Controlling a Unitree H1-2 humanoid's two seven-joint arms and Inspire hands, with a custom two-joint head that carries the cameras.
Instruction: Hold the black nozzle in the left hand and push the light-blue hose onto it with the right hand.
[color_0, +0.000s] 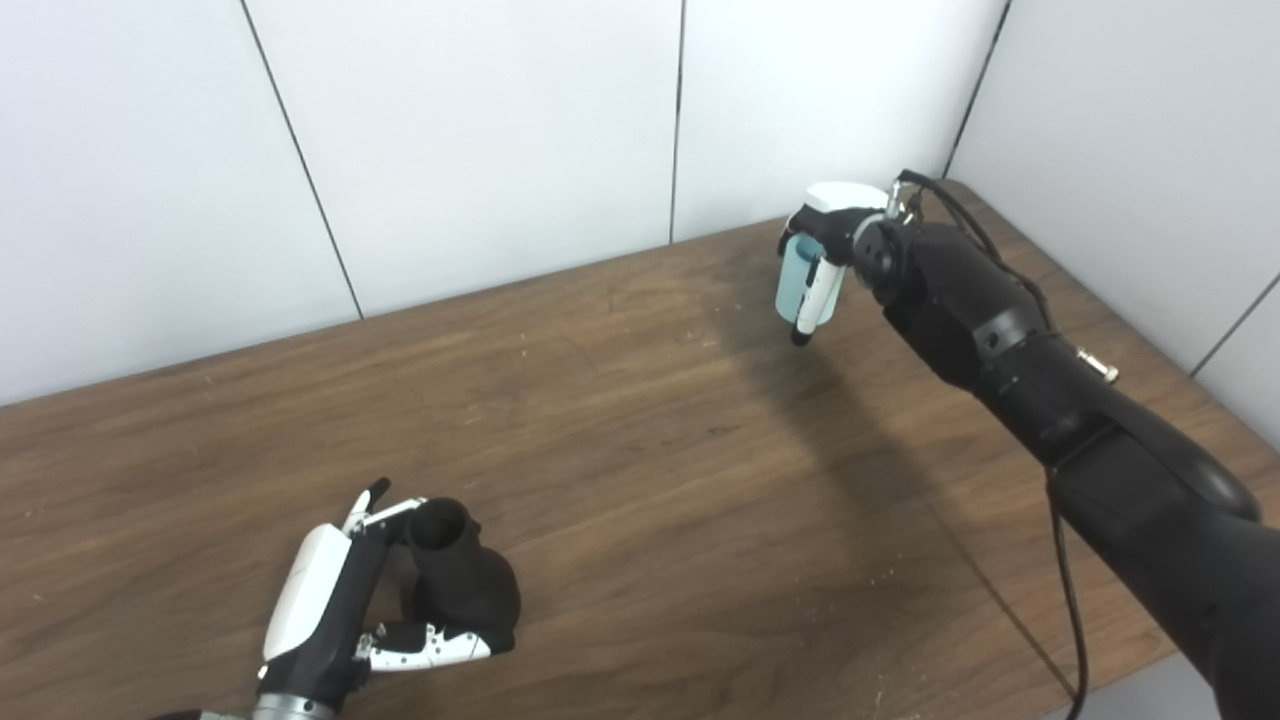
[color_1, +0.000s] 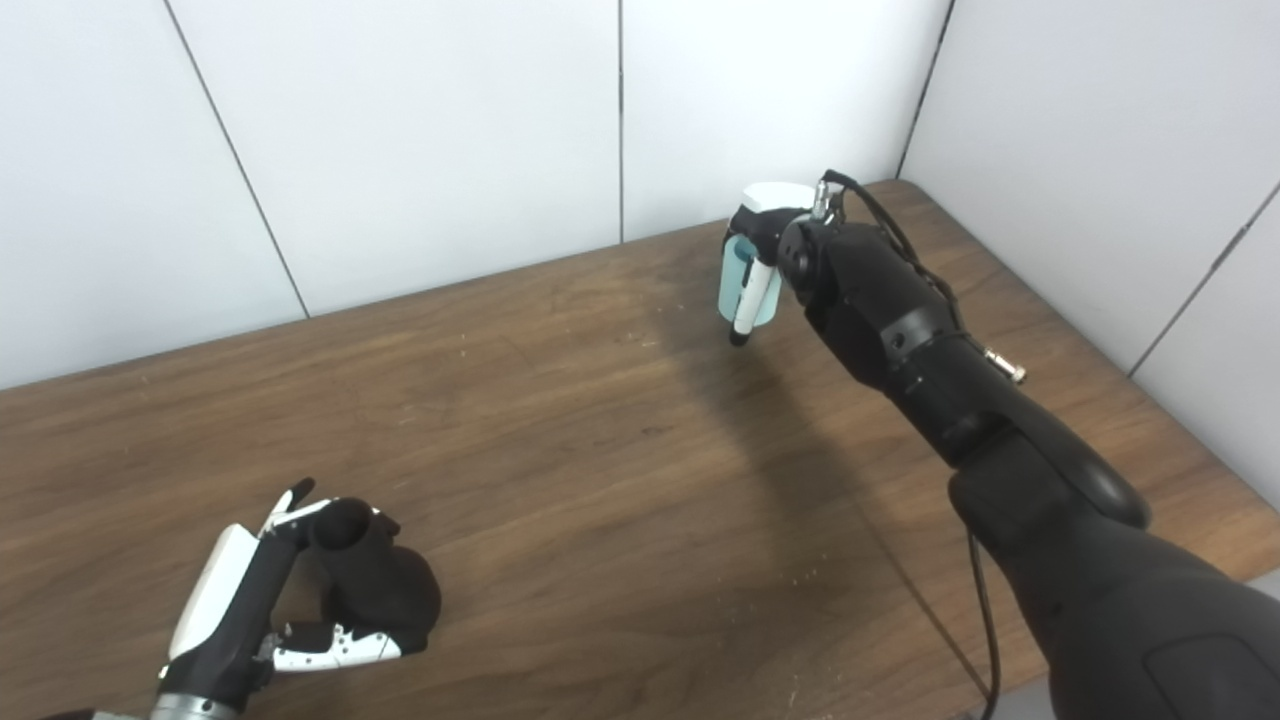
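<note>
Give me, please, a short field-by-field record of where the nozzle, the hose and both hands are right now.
left hand: near left of the wooden table, shut on the black nozzle
black nozzle: open end tilted up and away
right hand: far right, down at the table, shut on the light-blue hose
light-blue hose: short piece, standing roughly upright
hose and nozzle: far apart, not joined

Resembled a bare test bay or lab corner: scuffed wooden table (color_0: 620, 420) pushed against plain white panelled walls (color_0: 480, 130), dark seams between panels, loose black cable (color_0: 1065, 590) trailing at the edge.
</note>
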